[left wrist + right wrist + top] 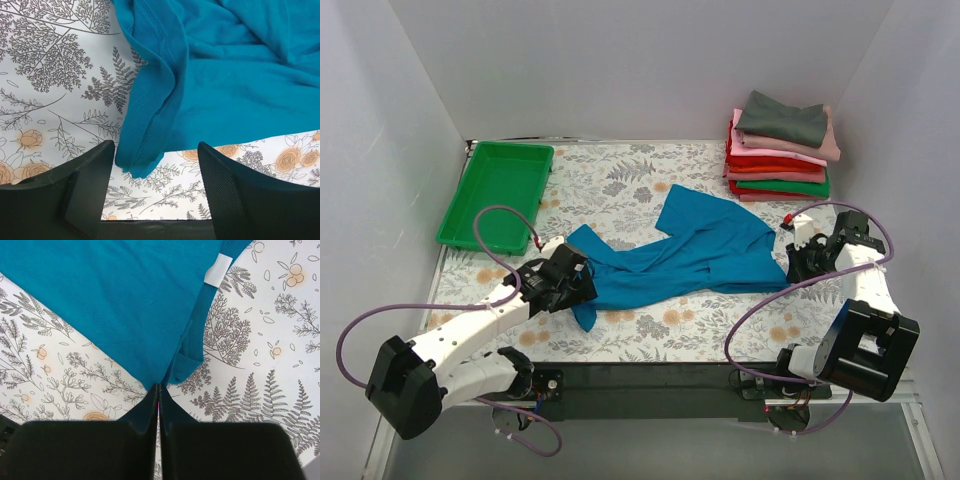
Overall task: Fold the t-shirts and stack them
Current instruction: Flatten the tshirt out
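Note:
A teal-blue t-shirt (pixel 680 255) lies crumpled across the middle of the flowered table. My left gripper (pixel 582 283) is open at its left end; in the left wrist view a hemmed corner of the shirt (pixel 150 130) hangs between my spread fingers (pixel 225 195), not gripped. My right gripper (pixel 798 262) is shut on the shirt's right edge; in the right wrist view the cloth (pixel 125 305) comes to a point pinched at my fingertips (pixel 158 387), with the white neck label (pixel 218 270) beyond. A stack of folded grey, pink, red and green shirts (pixel 780 148) sits at the far right.
A green plastic tray (pixel 496 190) stands at the far left of the table. White walls close in the left, back and right sides. A black strip with the arm bases runs along the near edge (pixel 640 375).

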Tool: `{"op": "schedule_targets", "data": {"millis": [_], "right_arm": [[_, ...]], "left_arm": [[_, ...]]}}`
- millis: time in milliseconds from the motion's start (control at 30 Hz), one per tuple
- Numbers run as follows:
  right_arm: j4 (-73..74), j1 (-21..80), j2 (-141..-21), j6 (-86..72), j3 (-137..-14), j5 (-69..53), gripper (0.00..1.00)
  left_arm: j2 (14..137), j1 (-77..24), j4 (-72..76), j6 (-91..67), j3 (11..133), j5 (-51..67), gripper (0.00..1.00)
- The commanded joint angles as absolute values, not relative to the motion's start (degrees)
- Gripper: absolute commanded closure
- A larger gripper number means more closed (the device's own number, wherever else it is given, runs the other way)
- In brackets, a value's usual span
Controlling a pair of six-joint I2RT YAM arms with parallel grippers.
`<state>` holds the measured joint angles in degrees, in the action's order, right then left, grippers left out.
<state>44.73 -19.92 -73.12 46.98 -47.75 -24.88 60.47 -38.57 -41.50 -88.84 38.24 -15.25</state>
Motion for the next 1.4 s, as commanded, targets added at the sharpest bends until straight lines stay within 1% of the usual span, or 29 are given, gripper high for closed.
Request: {"op": "schedule_targets", "data": {"millis": [0,167,300,400,467,500,533,567,600,667,700,767,800,833,867,900,933,967,1000,1100,1133,1200,1233,1267,1333,1367], "right_arm": [[45.1,-20.4,-73.1,48.9,-47.5,-26.4,0.99],[45.8,-20.4,-73.8,49.0,-48.0,-27.7,0.99],[46.8,-20.4,-73.3,49.6,-48.8,-29.0,0.99],[47.9,-20.4,-72.5,50.6,-50.5,-31.8,0.99],[49.0,-20.4,-72.9,51.2,-53.3,-34.5,0.99],[50.8,-20.4,-73.2,51.7,-54.6,-35.5,0.99],[51.6,-20.4,-73.6,52.5,-55.9,-37.8,0.99],[52.5,-20.3,-74.4,52.9,-59.1,-39.0,0.99],[54.0,-20.0,-74.8,53.1,-60.8,-40.2,0.99],[55.0,-18.9,-76.1,52.9,-65.4,-42.4,0.99],[55.3,-17.2,-76.5,52.6,-71.0,-42.8,0.99],[55.4,-15.0,-78.2,50.8,-77.7,-43.5,0.99],[55.2,-13.4,-79.2,50.0,-86.4,-44.1,0.99],[55.2,-12.8,-80.3,49.3,-90.9,-44.5,0.99],[55.1,-12.4,-83.6,46.6,-96.8,-44.9,0.99],[55.3,-12.2,-85.8,44.9,-107.7,-45.8,0.99],[55.4,-12.2,-90.3,43.3,-114.5,-46.0,0.99],[55.5,-12.4,-92.5,39.7,-120.2,-45.8,0.99],[55.3,-12.8,-95.9,36.5,-130.8,-46.1,0.99],[53.1,-14.0,-97.3,32.5,-139.6,-47.0,0.99],[51.2,-14.7,-94.8,31.7,-138.1,-47.6,0.99],[44.0,-18.4,-90.3,28.7,-131.7,-51.0,0.99],[41.4,-20.3,-84.8,28.0,-123.2,-52.7,0.99],[38.1,-24.3,-82.2,27.8,-119.7,-54.6,0.99],[37.8,-28.2,-75.5,30.2,-112.8,-60.7,0.99],[38.1,-32.4,-73.2,31.6,-105.5,-62.8,0.99]], "left_arm": [[59.9,-38.3,-40.8,-87.2,39.9,-14.3,0.37],[60.6,-38.3,-41.9,-86.6,40.9,-15.9,0.46],[63.5,-38.3,-42.8,-87.4,40.2,-14.9,0.46],[65.2,-38.3,-42.4,-88.4,38.5,-13.9,0.51],[65.2,-38.3,-40.4,-88.8,37.4,-13.0,0.6],[65.0,-38.2,-39.8,-88.9,36.8,-12.7,0.67],[65.0,-38.2,-39.3,-89.0,37.0,-12.7,0.89],[64.3,-38.3,-39.3,-89.0,37.4,-12.8,0.97],[63.6,-38.3,-39.2,-88.8,39.6,-13.0,1.0],[62.3,-38.1,-38.9,-86.8,43.3,-14.4,1.0],[61.5,-36.3,-38.8,-85.6,48.3,-14.6,1.0],[62.4,-32.3,-38.1,-80.5,55.4,-11.4,1.0],[64.4,-26.9,-37.8,-79.1,58.9,-9.4,1.0],[66.0,-24.4,-37.0,-77.6,67.1,-7.7,1.0],[67.6,-19.6,-36.6,-76.2,71.1,-3.2,1.0],[71.6,-17.4,-36.4,-75.8,76.1,-0.7,1.0],[73.5,-15.6,-36.1,-75.7,84.9,2.9,1.0],[75.7,-13.0,-36.1,-75.9,90.4,7.0,1.0],[79.5,-11.6,-36.9,-76.3,99.7,10.6,1.0],[83.9,-11.3,-39.0,-76.9,112.7,12.7,1.0],[83.7,-11.4,-38.8,-77.5,115.2,13.2,1.0],[81.1,-11.3,-37.3,-78.8,114.7,14.9,1.0],[77.4,-11.3,-36.3,-79.1,113.5,15.5,1.0],[75.4,-11.3,-36.4,-79.3,109.8,15.7,1.0],[70.2,-11.4,-36.9,-79.5,104.3,17.2,1.0],[64.2,-11.4,-37.4,-79.6,96.8,17.7,1.0]]}}
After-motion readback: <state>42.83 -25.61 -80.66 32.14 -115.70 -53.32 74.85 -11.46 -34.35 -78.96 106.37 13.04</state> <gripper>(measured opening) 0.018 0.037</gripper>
